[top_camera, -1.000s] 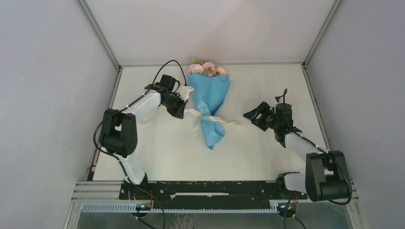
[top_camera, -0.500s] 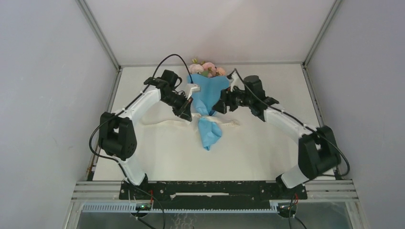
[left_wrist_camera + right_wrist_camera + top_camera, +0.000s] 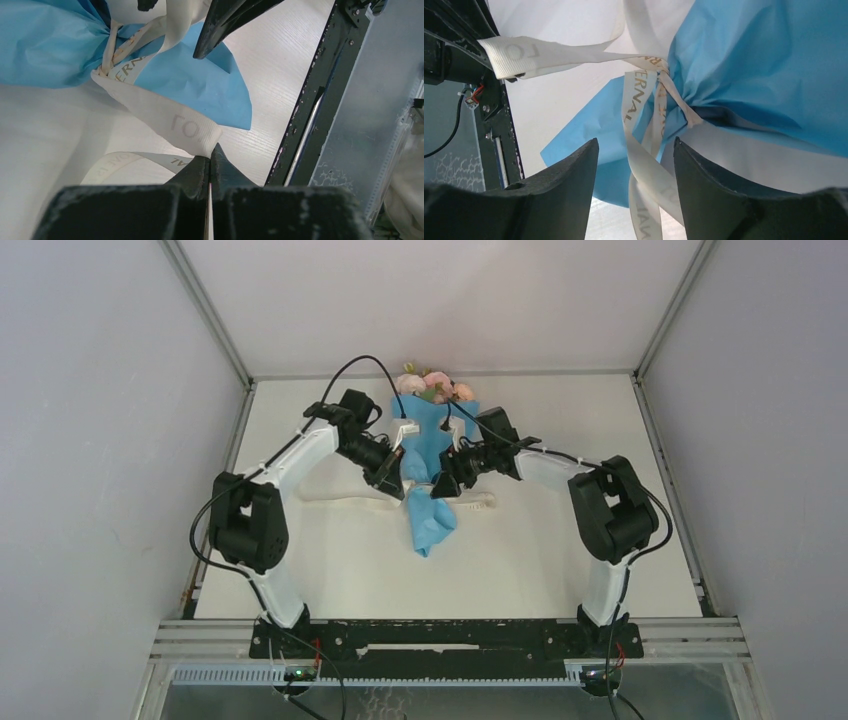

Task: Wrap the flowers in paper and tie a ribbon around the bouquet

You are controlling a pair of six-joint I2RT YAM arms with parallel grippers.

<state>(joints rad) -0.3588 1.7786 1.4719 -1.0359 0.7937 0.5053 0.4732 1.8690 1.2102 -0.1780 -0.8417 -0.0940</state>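
Bouquet (image 3: 430, 440) lies on the white table (image 3: 560, 570) toward the far edge and about midway across. Its pink and peach flowers (image 3: 434, 385) point away from the near edge and its narrow tail points toward it. Light-blue paper (image 3: 45, 40) is gathered in tightly at the waist, where the cream ribbon (image 3: 165, 117), printed with gold lettering, is wound around it and crossed over itself. The left gripper (image 3: 210, 156) has its fingertips pressed together on one end of the ribbon, which stretches in a flat band from the waist to those tips. Another loose length lies on the table to the left of the bouquet, and a short end shows on the right. The right gripper (image 3: 635, 145) sits at the opposite side of the waist with its jaws apart. A slack strand of ribbon hangs in the gap between them, and whether either finger touches it cannot be told. Seen from above, the two grippers close in on the pinched waist, one on each side.
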